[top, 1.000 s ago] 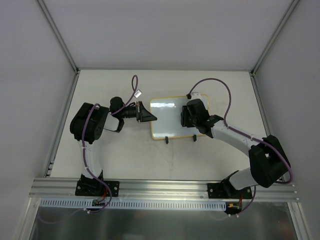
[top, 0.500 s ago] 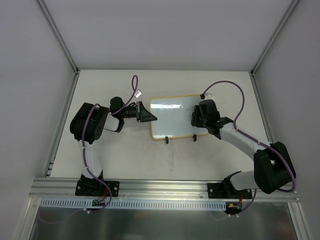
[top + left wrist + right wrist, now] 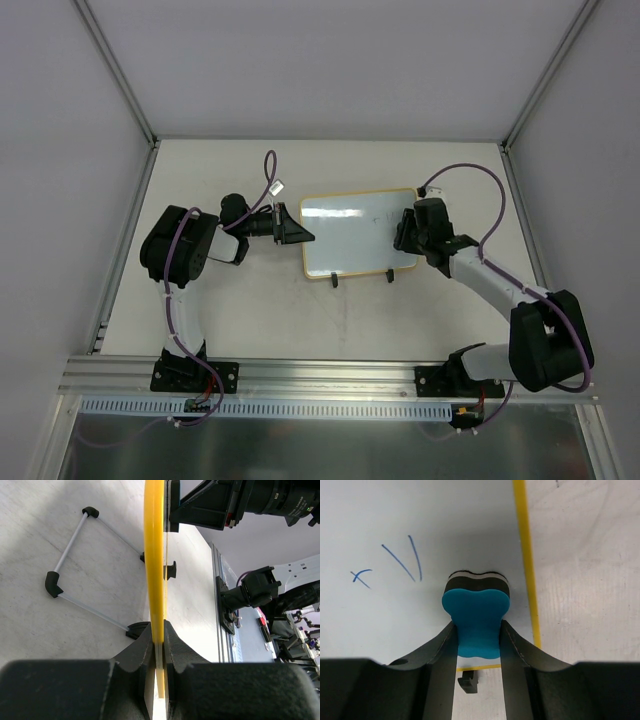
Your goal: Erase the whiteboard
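whiteboard (image 3: pixel 352 236) long axis l-r, feet (image 3: pixel 337 281) nearside.

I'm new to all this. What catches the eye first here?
The whiteboard lies mid-table, its left edge pinched by the left pincer. Near its right edge, the right pincer squeezes a bright blue eraser on it, beside a few blue pen strokes.

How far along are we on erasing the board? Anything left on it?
Done: most of the whiteboard looks clean from above. In hand: the left gripper clamps its yellow edge, and the right gripper holds the blue eraser against the surface near the right frame. Left: a few blue pen strokes beside the eraser need wiping.
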You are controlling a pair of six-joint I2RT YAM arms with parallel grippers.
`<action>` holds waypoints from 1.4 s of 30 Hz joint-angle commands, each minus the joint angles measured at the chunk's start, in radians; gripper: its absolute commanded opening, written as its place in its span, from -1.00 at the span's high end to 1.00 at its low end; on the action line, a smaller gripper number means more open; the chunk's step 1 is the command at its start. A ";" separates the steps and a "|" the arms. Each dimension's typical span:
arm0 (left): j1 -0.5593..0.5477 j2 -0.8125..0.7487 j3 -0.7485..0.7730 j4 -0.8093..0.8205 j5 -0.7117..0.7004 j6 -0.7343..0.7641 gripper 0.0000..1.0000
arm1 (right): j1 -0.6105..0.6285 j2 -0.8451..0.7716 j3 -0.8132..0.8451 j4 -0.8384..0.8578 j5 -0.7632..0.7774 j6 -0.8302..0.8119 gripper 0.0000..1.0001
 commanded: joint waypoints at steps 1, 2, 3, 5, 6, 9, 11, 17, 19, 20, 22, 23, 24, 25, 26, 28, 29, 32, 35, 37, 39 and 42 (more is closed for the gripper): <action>-0.017 -0.046 -0.013 0.379 0.045 0.055 1.00 | -0.054 -0.009 -0.028 -0.016 0.053 -0.009 0.84; -0.017 -0.046 -0.013 0.379 0.045 0.055 1.00 | -0.056 -0.010 -0.029 -0.014 0.047 -0.011 0.84; -0.017 -0.046 -0.012 0.379 0.045 0.055 1.00 | -0.058 -0.010 -0.028 -0.016 0.044 -0.012 0.84; -0.017 -0.049 -0.015 0.379 0.045 0.056 1.00 | -0.058 -0.015 -0.028 -0.005 0.031 -0.014 0.84; -0.018 -0.049 -0.015 0.379 0.045 0.056 1.00 | -0.058 -0.015 -0.026 -0.002 0.028 -0.014 0.84; -0.018 -0.049 -0.015 0.379 0.045 0.055 1.00 | -0.058 -0.012 -0.018 0.004 0.010 -0.014 0.84; -0.018 -0.049 -0.015 0.379 0.045 0.055 1.00 | -0.047 -0.007 -0.005 0.006 0.002 -0.017 0.85; -0.018 -0.049 -0.013 0.379 0.047 0.053 1.00 | 0.027 0.023 0.055 0.004 0.027 -0.028 0.85; -0.020 -0.048 -0.013 0.379 0.047 0.055 1.00 | 0.050 0.045 0.071 0.006 0.036 -0.025 0.85; -0.018 -0.048 -0.013 0.379 0.047 0.055 1.00 | 0.073 0.054 0.080 0.004 0.039 -0.026 0.85; -0.018 -0.049 -0.015 0.379 0.045 0.055 1.00 | 0.100 0.080 0.110 0.003 0.048 -0.028 0.85; -0.018 -0.051 -0.015 0.379 0.045 0.055 1.00 | 0.123 0.088 0.121 0.003 0.051 -0.026 0.85; -0.018 -0.049 -0.015 0.379 0.047 0.055 1.00 | 0.134 0.098 0.146 -0.002 0.051 -0.028 0.85; -0.018 -0.049 -0.013 0.379 0.045 0.055 1.00 | 0.143 0.114 0.156 -0.003 0.053 -0.028 0.85; -0.018 -0.051 -0.013 0.379 0.047 0.055 1.00 | 0.163 0.123 0.167 -0.005 0.054 -0.028 0.85; -0.020 -0.051 -0.013 0.379 0.047 0.055 1.00 | 0.182 0.137 0.195 -0.006 0.053 -0.028 0.85; -0.018 -0.051 -0.013 0.379 0.045 0.055 1.00 | 0.200 0.151 0.202 -0.006 0.056 -0.028 0.85; -0.018 -0.052 -0.013 0.379 0.045 0.055 1.00 | 0.225 0.181 0.227 -0.005 0.051 -0.023 0.85; -0.021 -0.052 -0.015 0.379 0.045 0.055 1.00 | 0.228 0.197 0.239 -0.006 0.040 -0.016 0.85; -0.021 -0.052 -0.015 0.379 0.045 0.053 1.00 | 0.226 0.195 0.239 -0.006 0.042 -0.019 0.85; -0.023 -0.049 -0.012 0.379 0.047 0.053 1.00 | 0.217 0.192 0.241 -0.008 0.036 -0.023 0.86; -0.026 -0.048 -0.013 0.379 0.045 0.055 1.00 | 0.180 0.185 0.241 -0.008 0.007 -0.017 0.85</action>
